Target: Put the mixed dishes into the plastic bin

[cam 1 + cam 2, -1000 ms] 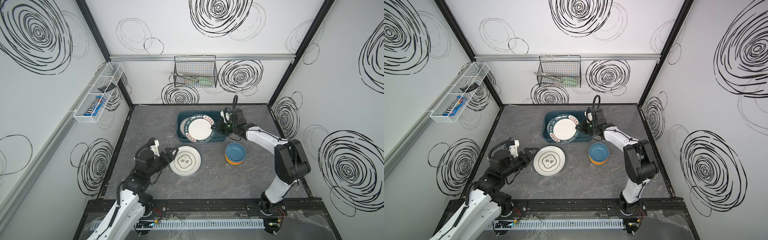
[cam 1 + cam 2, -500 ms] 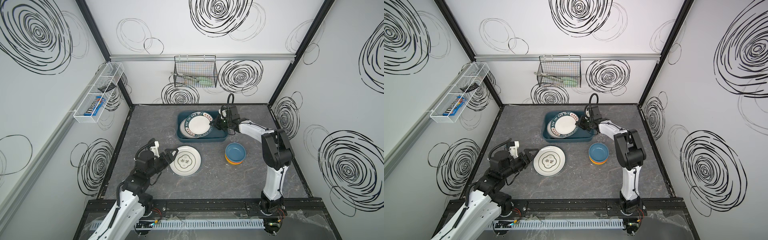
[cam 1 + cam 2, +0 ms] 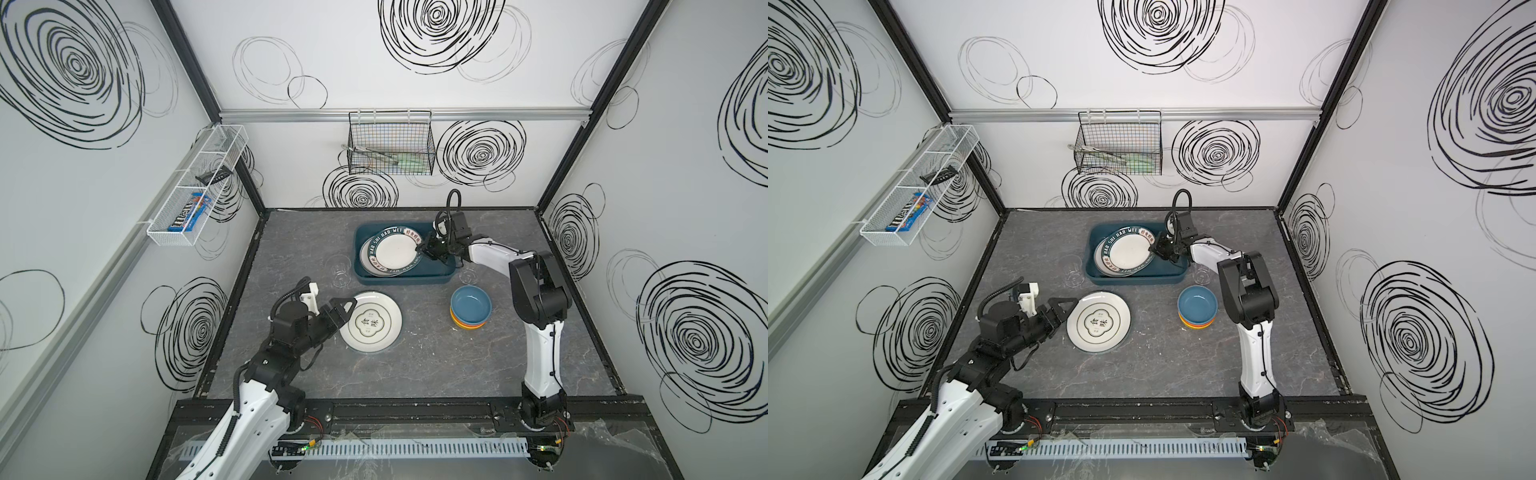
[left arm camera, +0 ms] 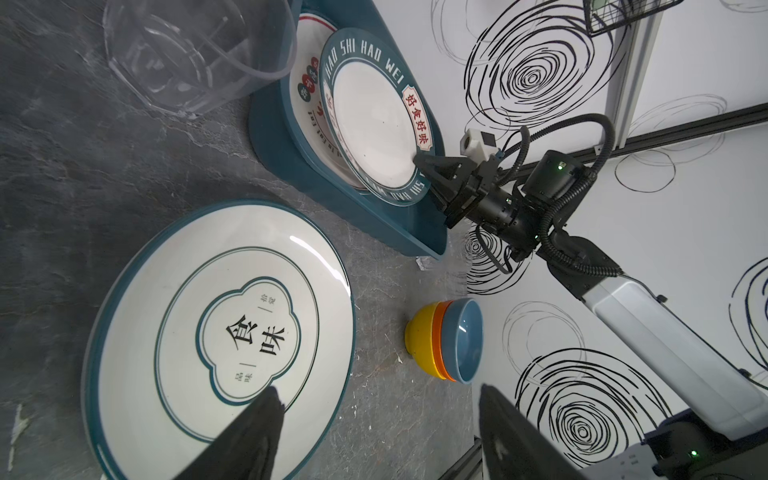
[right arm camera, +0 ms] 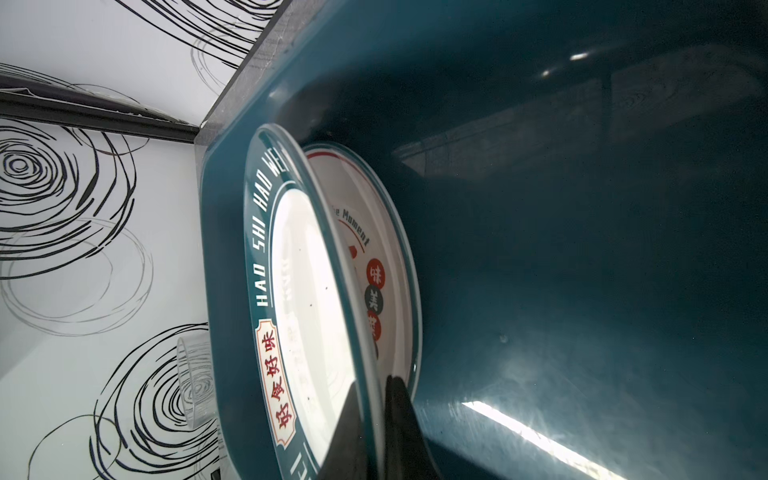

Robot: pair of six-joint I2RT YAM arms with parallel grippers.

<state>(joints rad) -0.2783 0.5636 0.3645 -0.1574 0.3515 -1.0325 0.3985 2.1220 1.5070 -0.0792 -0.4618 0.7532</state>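
**Top views.** In both top views, the right gripper (image 3: pixel 424 249) was clamped on the rim of the lettered plate (image 3: pixel 392 251). The plate was tilted inside the plastic bin (image 3: pixel 401 279). I judged the correct procedure to be: lower the held edge flat, then release. The left gripper (image 3: pixel 1070 312), jaws apart, stood beside the loose plate (image 3: pixel 1098 322) on the bin's near side.

**Left wrist.** The bowl stack (image 4: pixel 449 340) stood apart from the bin's near-right corner, which left open table there.

**Right wrist.** A second plate (image 5: pixel 386 232) lay under the held one. The bin's wall was close, so I would retract upward.
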